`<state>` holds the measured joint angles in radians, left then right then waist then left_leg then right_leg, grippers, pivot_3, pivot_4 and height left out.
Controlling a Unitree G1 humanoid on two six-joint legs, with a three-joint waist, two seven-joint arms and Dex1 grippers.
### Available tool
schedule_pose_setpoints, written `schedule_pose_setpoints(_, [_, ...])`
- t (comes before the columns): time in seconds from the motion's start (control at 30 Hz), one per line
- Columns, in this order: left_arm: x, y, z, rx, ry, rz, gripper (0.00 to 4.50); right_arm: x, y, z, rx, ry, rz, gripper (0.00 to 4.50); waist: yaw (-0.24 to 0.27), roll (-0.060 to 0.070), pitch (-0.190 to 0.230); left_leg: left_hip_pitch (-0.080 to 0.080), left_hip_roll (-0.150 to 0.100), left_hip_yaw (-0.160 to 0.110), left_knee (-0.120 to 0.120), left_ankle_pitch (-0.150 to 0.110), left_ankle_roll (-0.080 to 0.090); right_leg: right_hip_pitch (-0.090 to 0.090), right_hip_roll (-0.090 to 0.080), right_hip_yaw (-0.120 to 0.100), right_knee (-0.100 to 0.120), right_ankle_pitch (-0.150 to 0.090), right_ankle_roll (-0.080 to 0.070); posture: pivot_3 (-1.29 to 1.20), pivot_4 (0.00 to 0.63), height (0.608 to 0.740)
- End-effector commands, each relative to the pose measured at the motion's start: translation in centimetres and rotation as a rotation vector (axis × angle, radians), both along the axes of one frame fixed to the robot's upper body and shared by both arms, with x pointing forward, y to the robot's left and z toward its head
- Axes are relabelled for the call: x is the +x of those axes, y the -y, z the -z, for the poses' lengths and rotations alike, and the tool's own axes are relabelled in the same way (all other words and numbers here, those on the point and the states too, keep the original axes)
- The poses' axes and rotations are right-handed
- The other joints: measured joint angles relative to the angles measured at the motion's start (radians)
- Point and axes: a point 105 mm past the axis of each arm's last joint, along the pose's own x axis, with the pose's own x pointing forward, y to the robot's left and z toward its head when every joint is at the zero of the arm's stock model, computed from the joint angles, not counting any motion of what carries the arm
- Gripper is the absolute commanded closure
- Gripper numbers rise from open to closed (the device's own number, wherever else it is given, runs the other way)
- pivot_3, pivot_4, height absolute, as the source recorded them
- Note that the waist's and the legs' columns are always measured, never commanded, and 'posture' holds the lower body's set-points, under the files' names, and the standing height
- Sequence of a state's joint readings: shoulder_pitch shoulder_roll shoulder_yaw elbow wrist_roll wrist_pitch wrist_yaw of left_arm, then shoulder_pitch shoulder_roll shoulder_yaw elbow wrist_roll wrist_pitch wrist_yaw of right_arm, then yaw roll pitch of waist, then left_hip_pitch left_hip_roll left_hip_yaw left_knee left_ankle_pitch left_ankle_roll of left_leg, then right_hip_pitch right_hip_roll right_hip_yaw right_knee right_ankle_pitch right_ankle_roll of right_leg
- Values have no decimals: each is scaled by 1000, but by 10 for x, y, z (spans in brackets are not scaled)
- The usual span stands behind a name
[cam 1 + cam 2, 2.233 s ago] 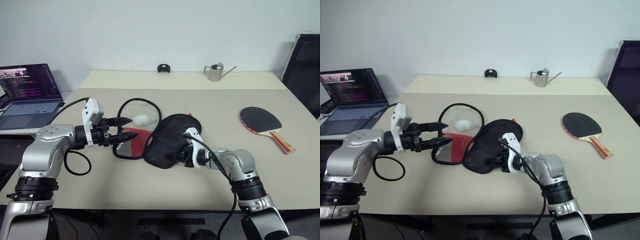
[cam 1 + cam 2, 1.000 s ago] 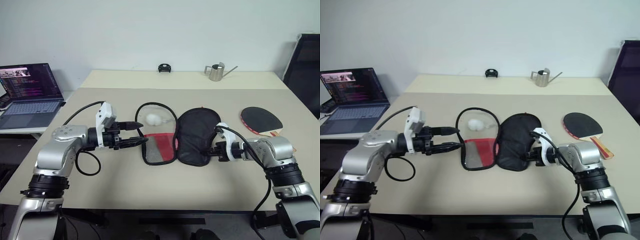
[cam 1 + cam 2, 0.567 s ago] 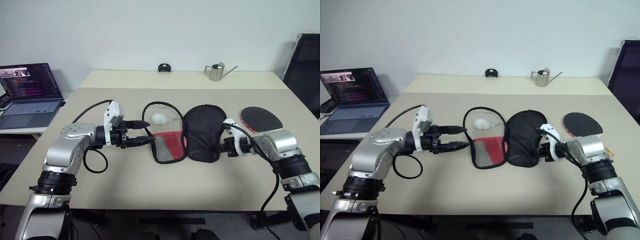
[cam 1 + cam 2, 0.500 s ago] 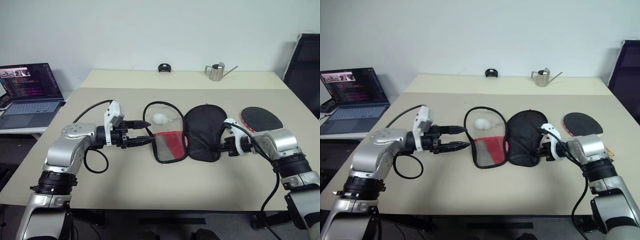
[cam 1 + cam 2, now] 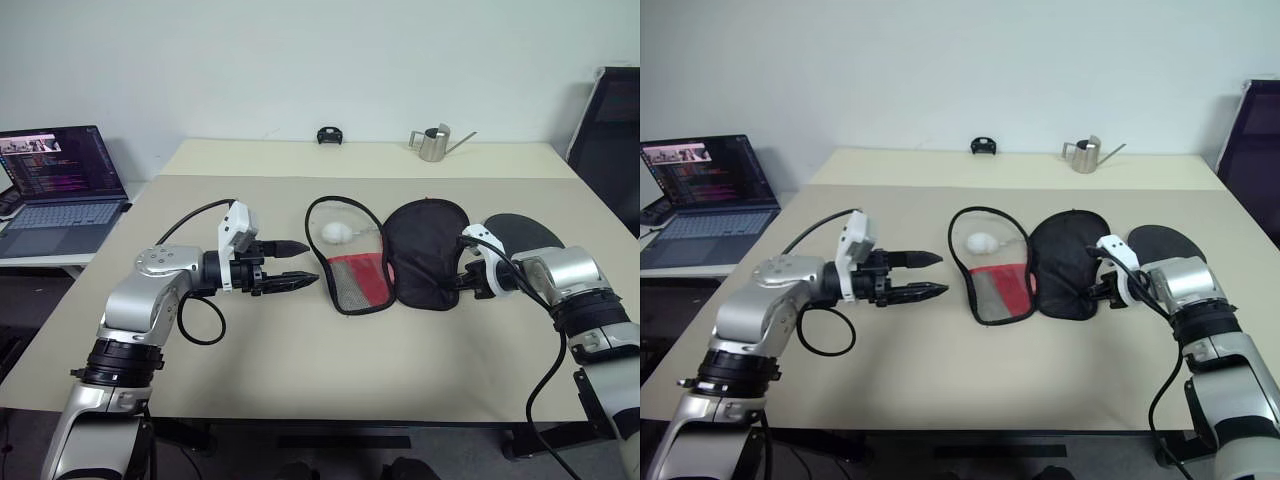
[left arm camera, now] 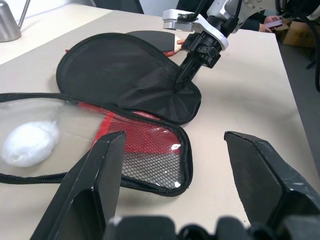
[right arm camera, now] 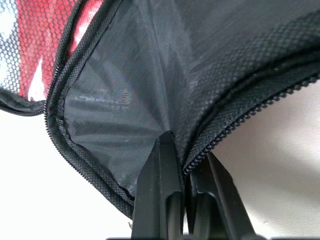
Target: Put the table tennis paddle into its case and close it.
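Two jaws at work: right gripper (image 5: 1102, 291) pinched on case (image 5: 1065, 260) rim, left gripper (image 5: 292, 265) spread, empty — case between both, table tennis paddle (image 5: 528, 230) just beyond right jaws. Best released gently, flap left flat.

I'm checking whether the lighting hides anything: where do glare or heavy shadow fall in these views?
Left wrist view: white glints on the case's mesh pocket. Right wrist view: the table glares to plain white, and the case folds are dark around the right gripper. Eye views: even light, no glare on the table.
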<state>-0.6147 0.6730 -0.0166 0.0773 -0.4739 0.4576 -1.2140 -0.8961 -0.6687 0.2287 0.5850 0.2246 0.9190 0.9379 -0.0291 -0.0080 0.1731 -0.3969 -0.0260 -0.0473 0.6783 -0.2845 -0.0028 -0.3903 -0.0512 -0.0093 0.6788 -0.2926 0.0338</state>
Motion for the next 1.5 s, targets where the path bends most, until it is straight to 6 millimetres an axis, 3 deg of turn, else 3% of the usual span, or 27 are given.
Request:
schedule_pose_setpoints(0.03, [-4, 8, -13, 4, 54, 36, 1058, 10, 7, -18, -22, 81, 25, 3479, 0, 0, 0, 0, 0, 0, 0, 0, 0, 0, 0, 0, 0, 0, 0, 0, 150, 740])
schedule_pose_setpoints(0.33, [-4, 10, -12, 1, 54, 41, 1058, 20, 36, -18, -88, 160, 136, 478, 1, 0, 0, 0, 0, 0, 0, 0, 0, 0, 0, 0, 0, 0, 0, 0, 150, 740])
schedule_pose_setpoints(0.6, [-7, 14, -12, -32, 49, 40, 1058, 3, 53, -35, 20, 208, 161, 478, 2, 0, 0, -1, -1, 0, 0, 0, 0, 0, -1, 0, -1, 0, 0, 0, 150, 740])
schedule_pose_setpoints(0.77, [-9, 23, -12, -24, 94, 31, 1058, -8, 60, -67, 127, 374, 170, 478, 2, 0, 1, -2, -1, 0, 0, 0, 0, 0, -1, 0, -1, 0, 0, 0, 150, 740])
schedule_pose_setpoints(0.83, [-10, 27, -16, -50, 99, 30, 1058, -13, 62, -79, 150, 439, 166, 96, 0, 0, 1, -1, -1, 0, 0, 0, 0, 0, -1, 1, 0, 0, 0, 0, 150, 740])
schedule_pose_setpoints(0.93, [-11, 34, -22, -75, 112, 40, 1058, -22, 67, -90, 194, 490, 174, 21, 2, 0, 1, -1, 0, 0, 0, 0, 0, 0, -1, 0, 0, 0, 0, 0, 150, 740])
schedule_pose_setpoints(1.27, [-11, 45, -34, -75, 142, 93, 1058, -20, 149, -78, -22, 517, 378, 21, -1, 0, 1, 0, -1, 1, 1, 0, 0, 1, -1, 1, 0, 0, 0, 0, 150, 740])
schedule_pose_setpoints(1.5, [-12, 46, -35, -70, 144, 102, 1058, -17, 169, -57, -81, 420, 397, 21, -3, 0, 1, 1, 0, 4, 0, 0, 0, 1, 0, 2, 0, 0, 0, 0, 150, 740])
